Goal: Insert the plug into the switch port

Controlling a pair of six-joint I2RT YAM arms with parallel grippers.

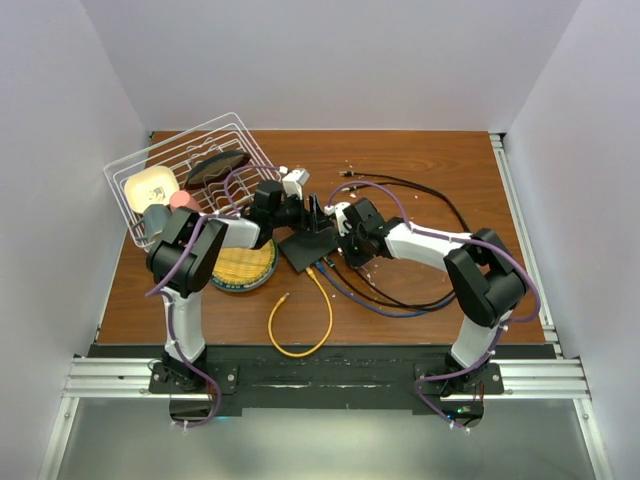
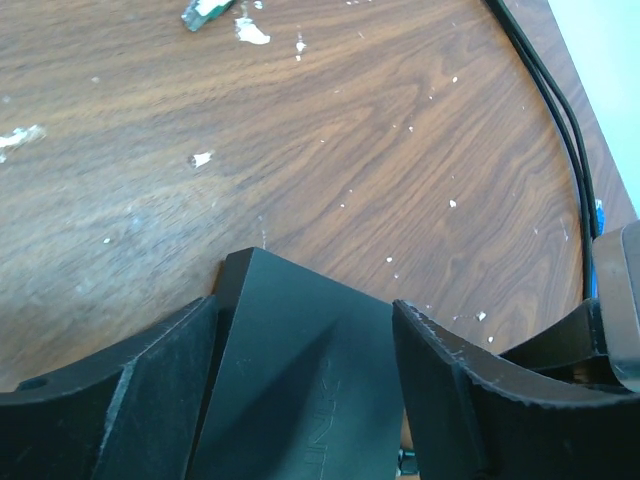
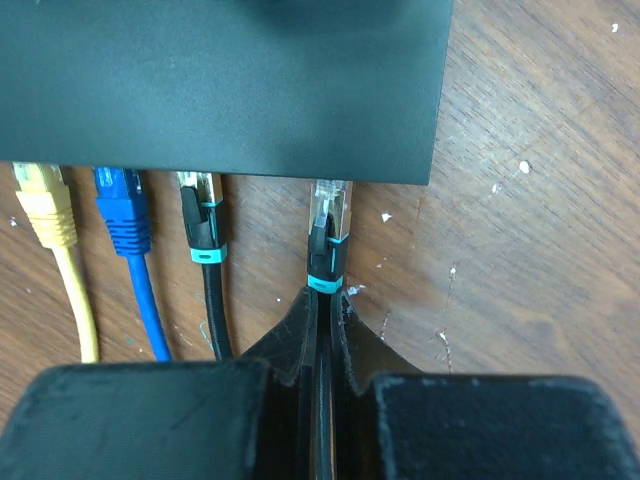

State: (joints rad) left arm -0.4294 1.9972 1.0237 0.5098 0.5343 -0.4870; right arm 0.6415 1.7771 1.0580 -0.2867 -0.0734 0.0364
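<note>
Right gripper (image 3: pixel 325 300) closed on the plug (image 3: pixel 328 225), pinching the cord just behind the teal collar. The plug tip is at the mouth of a port on the switch (image 3: pixel 230 90), next to a black cable (image 3: pixel 203 230); cannot tell if it is fully seated. Left gripper (image 2: pixel 305 322) closing across the switch body, to steady it on the table (image 2: pixel 350 150). Judgement: plug is light, its clear shell and latch brittle, the cord behind floppy, so hold close to the collar and push straight.
</note>
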